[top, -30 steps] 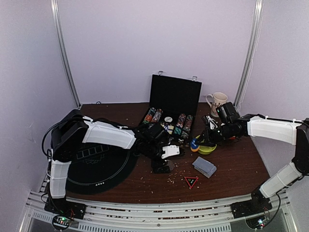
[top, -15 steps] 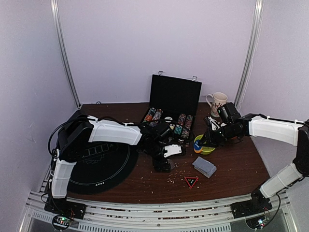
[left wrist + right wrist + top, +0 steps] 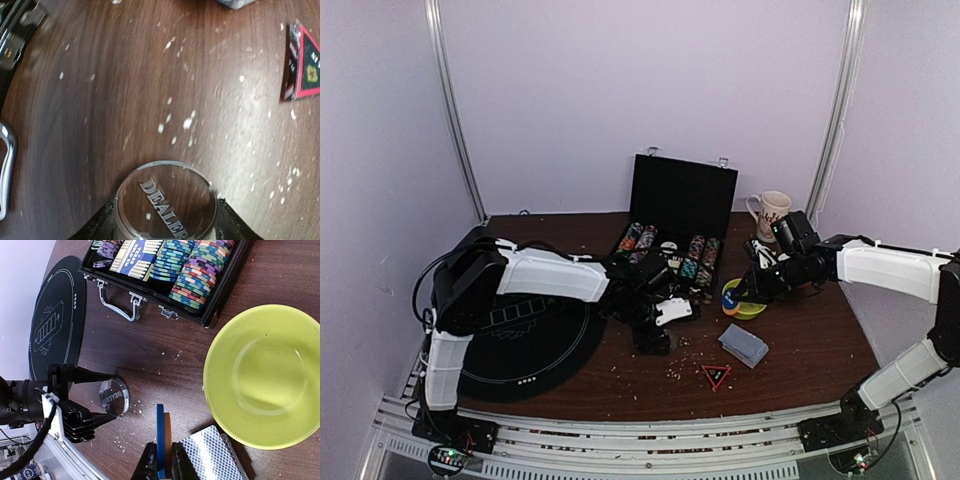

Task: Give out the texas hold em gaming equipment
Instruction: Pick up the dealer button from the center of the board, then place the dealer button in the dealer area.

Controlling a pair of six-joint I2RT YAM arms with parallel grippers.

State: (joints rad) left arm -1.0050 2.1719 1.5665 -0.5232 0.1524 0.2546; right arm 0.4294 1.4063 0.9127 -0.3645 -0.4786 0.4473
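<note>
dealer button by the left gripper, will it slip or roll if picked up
Probably slippery: the dealer button looks like glossy clear plastic, its smooth rim flanked by the left gripper. Likely rigid, not floppy. Lying flat on the table, it shouldn't roll unless tipped on edge.

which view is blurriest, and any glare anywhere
Left wrist view: softest, the case latch at top left smeared, though the clear dealer button is legible. Right wrist view: crisp, mild sheen inside the green bowl. Top view: dim, no glare.

A robot lab test cell: bare lilac walls (image 3: 620,90), aluminium frame rails (image 3: 650,425), a crumb-strewn wooden table (image 3: 810,350).
</note>
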